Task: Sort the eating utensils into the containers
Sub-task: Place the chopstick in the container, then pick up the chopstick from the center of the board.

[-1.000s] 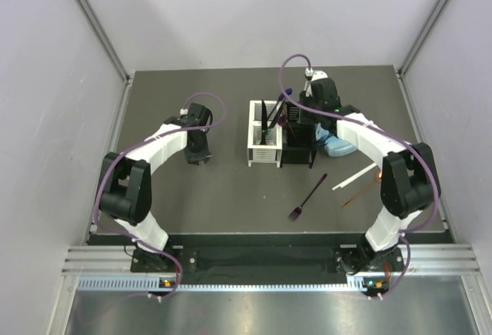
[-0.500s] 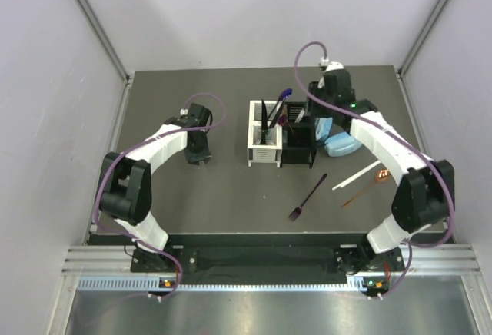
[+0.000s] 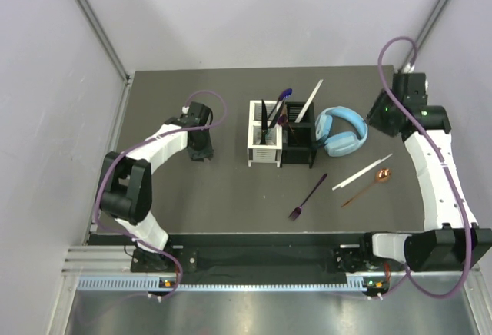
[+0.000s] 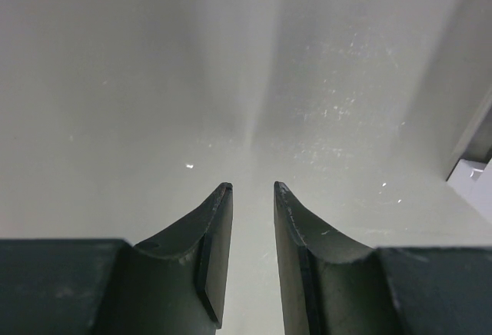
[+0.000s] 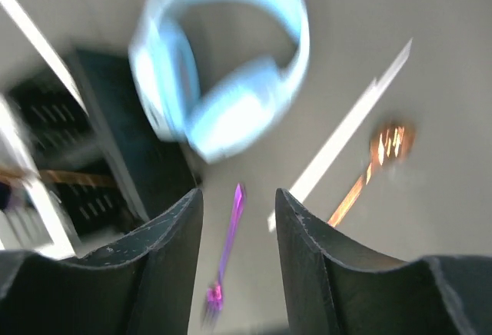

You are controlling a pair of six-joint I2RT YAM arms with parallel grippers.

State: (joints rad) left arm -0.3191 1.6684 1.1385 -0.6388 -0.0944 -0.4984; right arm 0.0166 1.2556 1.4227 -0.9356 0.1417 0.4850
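Lying flat, slim purple fork [image 3: 310,194], copper spoon [image 3: 363,190]

No readable text, labels or numbers anywhere

White-black arms [image 3: 157,144], purple cables [image 3: 398,40]

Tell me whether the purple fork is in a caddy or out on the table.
Out. The purple fork lies flat on the table, on the near side of the black caddy and apart from it.
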